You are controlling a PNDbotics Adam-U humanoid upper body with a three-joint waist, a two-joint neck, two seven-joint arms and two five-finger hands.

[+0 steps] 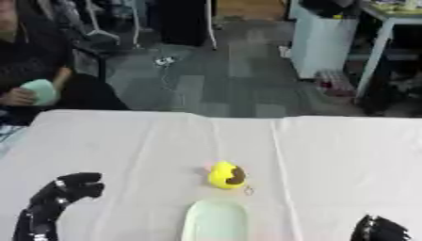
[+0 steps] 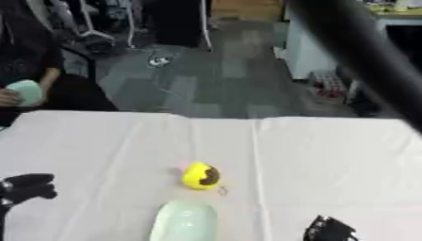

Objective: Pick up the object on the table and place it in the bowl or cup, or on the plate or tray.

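While both hands are raised above the table, yellow object (image 1: 226,175) lies centre frame, just above pale plate (image 1: 216,220); left hand (image 1: 72,187), open and empty, lower left; right hand (image 1: 377,229), lower right, state indiscernible, seemingly nearer.

A toy (image 1: 226,175) is seen mid-table (image 1: 346,150), just behind a tray (image 1: 216,220). Hands are placed left (image 1: 70,188) and right (image 1: 379,229).
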